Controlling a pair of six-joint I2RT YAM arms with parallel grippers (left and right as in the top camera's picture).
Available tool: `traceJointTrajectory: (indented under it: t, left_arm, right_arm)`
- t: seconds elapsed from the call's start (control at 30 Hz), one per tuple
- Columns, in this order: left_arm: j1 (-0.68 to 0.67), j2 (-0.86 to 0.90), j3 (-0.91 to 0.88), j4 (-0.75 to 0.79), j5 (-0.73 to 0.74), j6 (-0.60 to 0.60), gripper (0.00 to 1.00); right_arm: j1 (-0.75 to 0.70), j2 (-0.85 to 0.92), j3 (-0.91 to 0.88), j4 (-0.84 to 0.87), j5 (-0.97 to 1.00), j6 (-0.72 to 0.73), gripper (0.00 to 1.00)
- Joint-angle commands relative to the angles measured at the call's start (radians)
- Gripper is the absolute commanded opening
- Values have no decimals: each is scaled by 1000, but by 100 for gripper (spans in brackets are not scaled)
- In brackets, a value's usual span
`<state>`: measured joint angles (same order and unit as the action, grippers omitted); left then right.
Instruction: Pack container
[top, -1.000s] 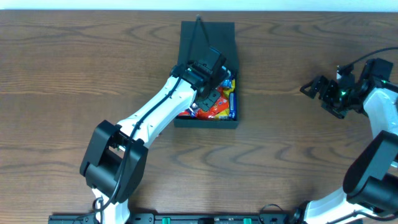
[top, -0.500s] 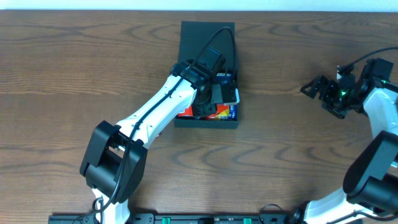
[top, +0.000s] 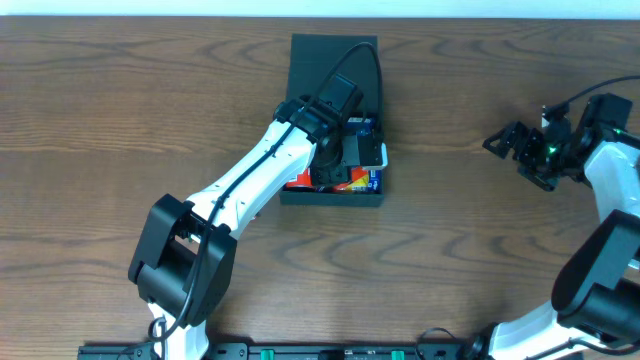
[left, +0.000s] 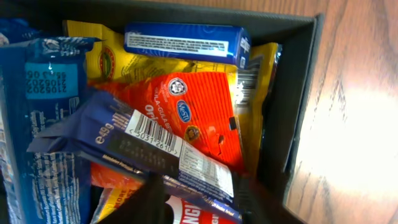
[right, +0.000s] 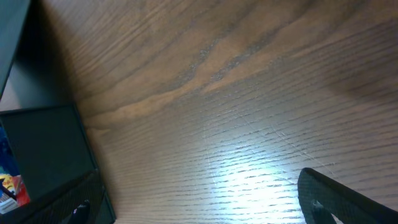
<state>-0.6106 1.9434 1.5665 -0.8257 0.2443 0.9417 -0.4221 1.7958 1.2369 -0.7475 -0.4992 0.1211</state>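
Container: a matte black, shallow box (top: 330, 198) sits on the wooden worktop (top: 120, 120), toward the far edge and about mid-width, with its flap lid (top: 320, 65) laid open away from the arms.
Contents: snack packets fill it. There is a blue bar (left: 186, 40) along the right side, a yellow packet (left: 149, 65), a red-orange packet (left: 202, 121), a large blue packet (left: 43, 130) at the far side, and a dark navy wrapper (left: 124, 143) with a barcode lying across the top.
Left end effector (top: 345, 165): it is just above the box, right over the packets near the front right corner. Its dark fingers (left: 140, 202) stand partly apart, with the white-labelled end of the navy wrapper lying between them. I cannot tell whether they are pinching it.
Right end effector (top: 503, 142): it is over bare wood to the right, well apart from the box, with the jaws spread wide and holding nothing.
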Motion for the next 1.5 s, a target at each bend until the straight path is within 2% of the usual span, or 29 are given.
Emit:
traceJointTrajectory:
  t: [0.0,0.1,0.2,0.27,0.37,0.4,0.43,0.53,0.73,1.03,1.47]
  left_arm:
    - [1,11,22,1,8,-54,35]
    - [0,13,22,10,8,-226,30]
    - [0,13,22,53,5,-456,33]
    - [0,13,22,89,-35,-608,33]
    - [0,13,22,124,-158,-882,25]
    - [0,13,22,122,-191,-966,26]
    - [0,13,22,117,-210,-1041,31]
    - [0,13,22,100,-211,-1149,38]
    - [-11,13,22,18,-211,-1205,43]
    - [-56,13,22,13,-203,-1200,52]
    - [-58,32,-50,84,-238,-1200,53]
  right_arm:
    - [5,-24,18,-2,2,-14,99]
    - [5,-24,18,-5,2,-14,99]
    - [5,-24,18,-4,2,-14,99]
    - [5,-24,18,-3,2,-14,99]
    - [5,-24,18,-3,2,-14,99]
    - [5,-24,18,-3,2,-14,99]
    - [5,-24,18,-4,2,-14,99]
    - [5,-24,18,-4,2,-14,99]
    - [5,-24,18,-3,2,-15,99]
    - [5,-24,18,-3,2,-15,99]
    - [5,-24,18,3,2,-15,99]
